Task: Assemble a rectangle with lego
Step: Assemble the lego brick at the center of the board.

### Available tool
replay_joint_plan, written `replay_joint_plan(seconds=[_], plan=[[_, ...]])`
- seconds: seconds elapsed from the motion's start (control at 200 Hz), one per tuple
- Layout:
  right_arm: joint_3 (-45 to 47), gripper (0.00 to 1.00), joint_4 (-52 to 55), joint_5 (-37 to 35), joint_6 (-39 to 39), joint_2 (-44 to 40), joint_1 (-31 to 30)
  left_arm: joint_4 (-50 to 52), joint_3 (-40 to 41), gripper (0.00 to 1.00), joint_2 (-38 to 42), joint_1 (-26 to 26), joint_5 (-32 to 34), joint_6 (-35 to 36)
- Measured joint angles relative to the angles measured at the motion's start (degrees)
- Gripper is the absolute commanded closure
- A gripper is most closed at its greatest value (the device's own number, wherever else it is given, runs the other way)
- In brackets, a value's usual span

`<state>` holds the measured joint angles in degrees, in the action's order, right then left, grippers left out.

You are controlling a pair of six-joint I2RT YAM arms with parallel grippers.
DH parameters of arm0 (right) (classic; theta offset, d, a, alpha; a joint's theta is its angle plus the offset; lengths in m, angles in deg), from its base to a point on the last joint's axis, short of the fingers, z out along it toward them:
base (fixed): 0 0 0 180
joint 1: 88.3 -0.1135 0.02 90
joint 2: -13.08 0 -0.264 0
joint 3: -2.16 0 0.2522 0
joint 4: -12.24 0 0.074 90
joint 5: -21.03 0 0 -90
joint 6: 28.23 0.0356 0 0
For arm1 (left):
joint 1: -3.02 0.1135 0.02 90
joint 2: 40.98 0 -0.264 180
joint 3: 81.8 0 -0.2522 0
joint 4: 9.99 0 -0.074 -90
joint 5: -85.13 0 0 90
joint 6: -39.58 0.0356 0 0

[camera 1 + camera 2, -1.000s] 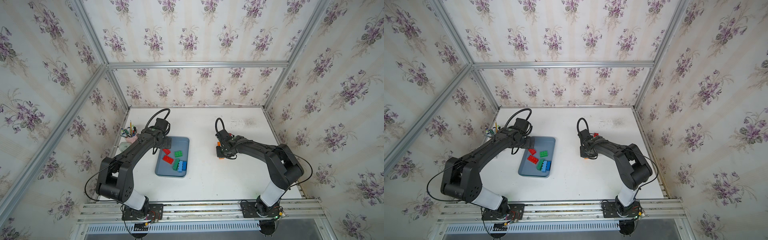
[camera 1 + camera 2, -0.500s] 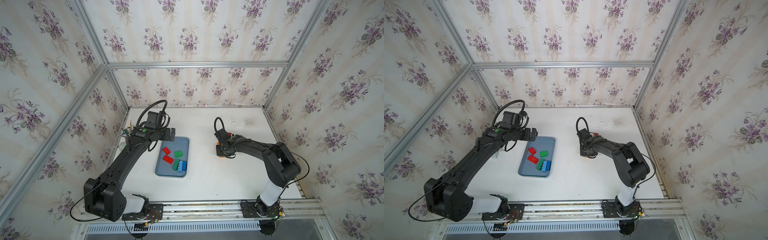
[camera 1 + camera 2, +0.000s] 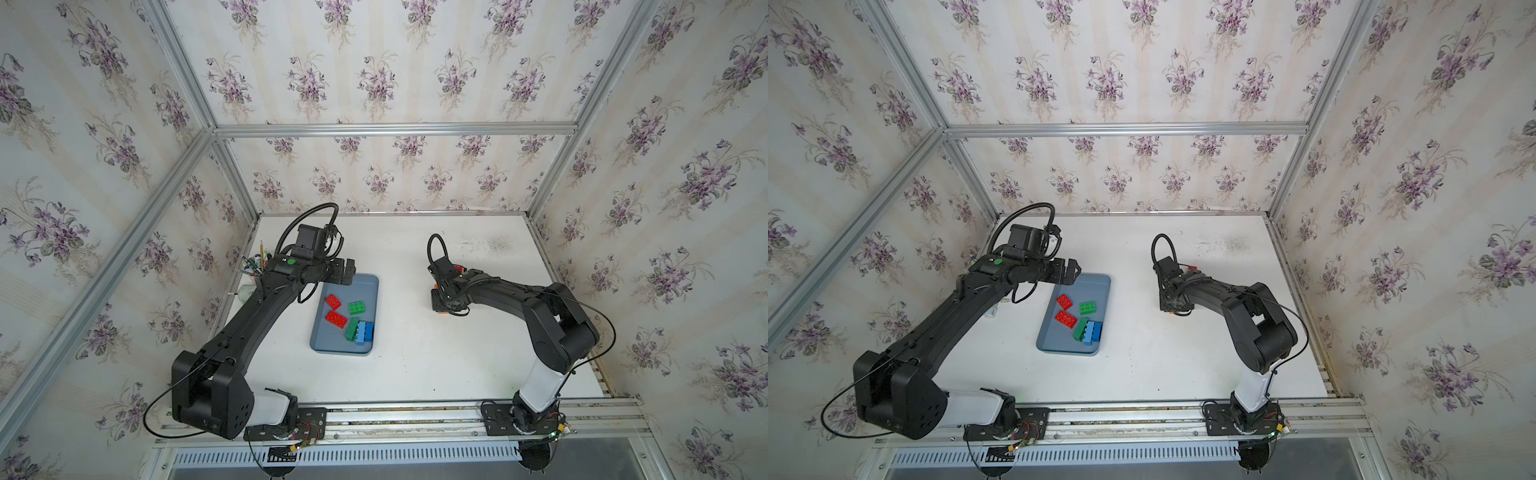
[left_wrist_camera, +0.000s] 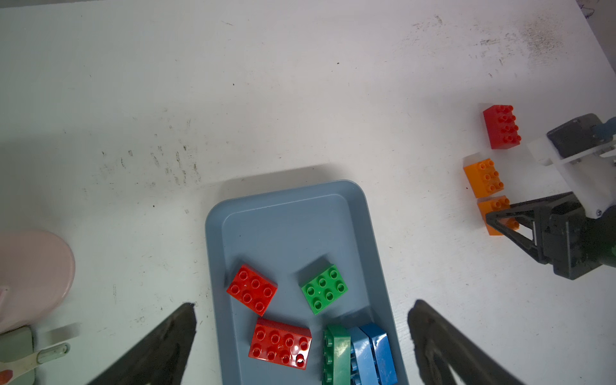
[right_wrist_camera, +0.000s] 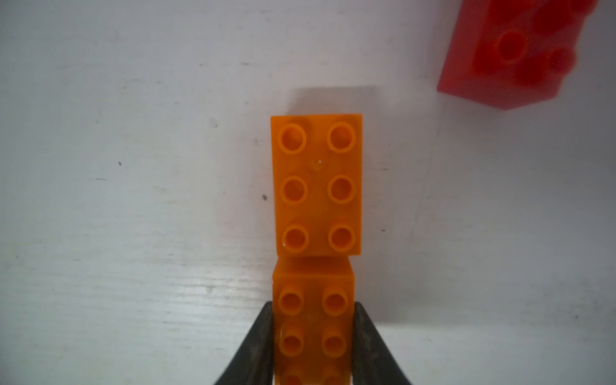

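Observation:
My right gripper [image 5: 312, 310] is shut on an orange lego brick [image 5: 313, 320] low over the white table; its end meets a second orange brick [image 5: 317, 185]. A red brick [image 5: 510, 53] lies just beyond them, apart. The left wrist view shows that group at the right: the red brick [image 4: 501, 126], the free orange brick [image 4: 483, 176] and the held orange brick [image 4: 493, 208]. My left gripper [image 3: 347, 270] hangs open and empty over the far end of the grey-blue tray [image 3: 332, 349]. The tray holds two red bricks [image 4: 252, 289] [image 4: 280, 343], a flat green brick [image 4: 324, 288], and a green brick [image 4: 336, 356] and two blue bricks [image 4: 370, 356] on their sides.
A cup of pens [image 3: 255, 266] and a small white bottle [image 3: 245, 291] stand at the table's left edge behind my left arm. A pale pink round object [image 4: 33, 276] lies near them. Flowered walls with metal rails close the table on three sides.
My left gripper has risen out of the tray and drawn back toward its far end, still open. My right gripper has stayed at the orange bricks, barely shifting.

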<state>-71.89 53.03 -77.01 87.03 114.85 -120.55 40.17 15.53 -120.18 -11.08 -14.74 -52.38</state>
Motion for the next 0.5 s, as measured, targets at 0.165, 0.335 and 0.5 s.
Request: replay_joint_plan(seconds=[0.165, 0.335, 0.5], plan=[[0.2, 0.62, -0.3, -0.3, -0.3, 0.1, 0.0, 0.0, 0.0, 0.0, 0.0, 0.0, -0.4, 0.0], [0.5, 0.6, 0.2, -1.0, -1.0, 0.3, 0.0, 0.0, 0.0, 0.0, 0.0, 0.0, -0.6, 0.0], [0.5, 0.59, 0.1, -1.1, -1.0, 0.3, 0.0, 0.0, 0.0, 0.0, 0.0, 0.0, -0.8, 0.0]])
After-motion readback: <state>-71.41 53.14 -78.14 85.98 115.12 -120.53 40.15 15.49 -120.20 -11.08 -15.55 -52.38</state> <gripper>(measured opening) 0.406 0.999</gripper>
